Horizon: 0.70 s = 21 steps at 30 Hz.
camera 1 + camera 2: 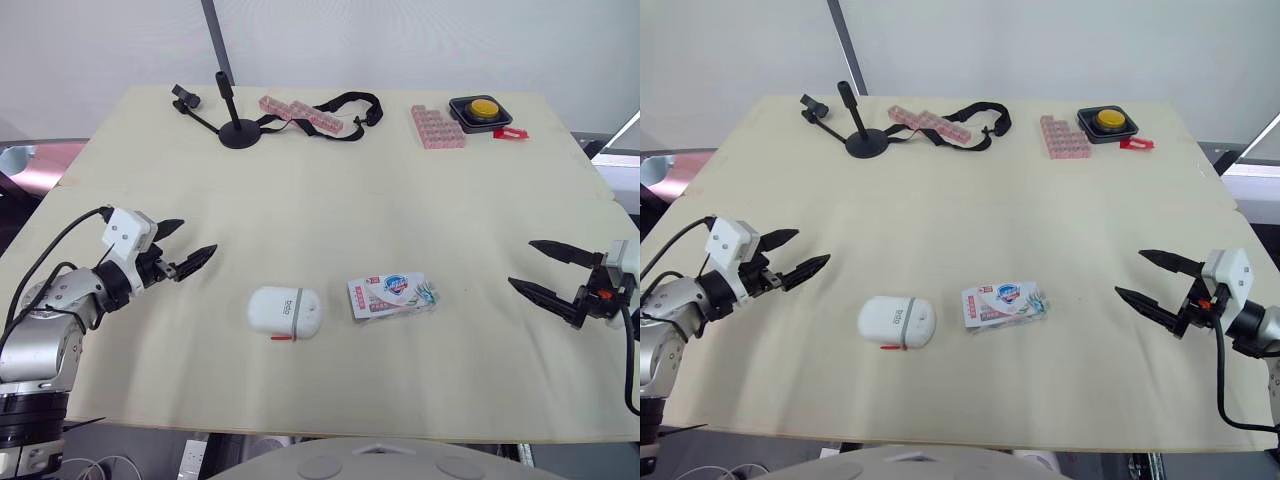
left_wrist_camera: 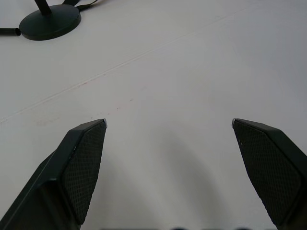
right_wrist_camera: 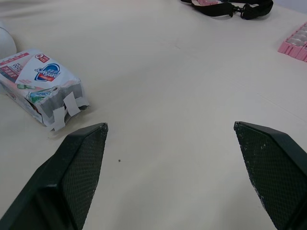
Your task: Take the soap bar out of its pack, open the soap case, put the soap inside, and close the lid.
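A white oval soap case [image 1: 285, 311] with a small red latch lies shut near the table's front middle. Just to its right lies the soap pack [image 1: 392, 294], a white wrapper with red and blue print, also seen in the right wrist view [image 3: 41, 81]. My left gripper [image 1: 192, 243] is open over the table's left side, well left of the case, nothing between its fingers [image 2: 81, 167]. At the right side my right gripper [image 1: 522, 265] is open, far from the pack, its fingers [image 3: 81, 163] empty.
Along the far edge stand a black round-base stand [image 1: 238, 132], a black strap [image 1: 345, 105] with a pink pill organiser [image 1: 300, 114], another pink organiser [image 1: 436, 127] and a black box with a yellow button [image 1: 480, 110]. The table [image 1: 330, 200] middle is bare.
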Available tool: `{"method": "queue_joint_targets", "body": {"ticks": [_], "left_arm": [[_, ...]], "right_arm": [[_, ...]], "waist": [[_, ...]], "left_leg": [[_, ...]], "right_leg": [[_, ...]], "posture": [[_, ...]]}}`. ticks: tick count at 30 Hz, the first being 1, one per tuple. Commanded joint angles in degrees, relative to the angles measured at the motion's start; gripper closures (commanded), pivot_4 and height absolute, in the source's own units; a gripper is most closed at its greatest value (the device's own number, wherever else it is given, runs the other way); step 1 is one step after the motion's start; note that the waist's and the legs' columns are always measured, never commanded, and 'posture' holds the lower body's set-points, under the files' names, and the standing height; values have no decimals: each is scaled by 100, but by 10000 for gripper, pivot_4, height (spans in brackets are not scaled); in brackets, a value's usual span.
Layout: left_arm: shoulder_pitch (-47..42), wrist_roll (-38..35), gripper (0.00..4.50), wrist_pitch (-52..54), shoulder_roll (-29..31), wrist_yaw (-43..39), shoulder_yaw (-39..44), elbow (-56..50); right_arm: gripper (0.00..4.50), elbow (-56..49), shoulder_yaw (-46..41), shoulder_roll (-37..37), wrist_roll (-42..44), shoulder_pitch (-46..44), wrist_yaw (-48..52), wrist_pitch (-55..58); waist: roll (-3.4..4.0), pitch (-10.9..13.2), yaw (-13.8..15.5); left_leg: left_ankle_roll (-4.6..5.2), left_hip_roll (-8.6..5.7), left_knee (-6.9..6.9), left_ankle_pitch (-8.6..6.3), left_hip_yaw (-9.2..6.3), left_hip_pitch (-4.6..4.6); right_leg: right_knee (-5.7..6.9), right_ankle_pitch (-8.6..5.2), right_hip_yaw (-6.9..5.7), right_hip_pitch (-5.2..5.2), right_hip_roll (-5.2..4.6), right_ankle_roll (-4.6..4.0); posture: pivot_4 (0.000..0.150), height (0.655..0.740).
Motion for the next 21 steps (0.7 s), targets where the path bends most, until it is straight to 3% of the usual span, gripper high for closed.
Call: {"method": "queue_joint_targets", "body": {"ticks": [1,21], "left_arm": [[-103,30,358,-183,94,-142,-3,4],[-321,-197,358,-15,52,-591,29,75]], "right_arm": [[0,-149,-245,-134,110,44,47,14],[0,-63,-259,-276,16,-5,223,-9]], "waist": [[0,0,1],[0,0,-7]], "left_leg": [[5,0,0,-3,0,0],[31,0,6,-10,0,-1]], "right_leg": [[0,0,0,0,0,0],[11,-3,-1,-5,-3,-6]], "posture": [[1500,7400],[1500,7400]]}}
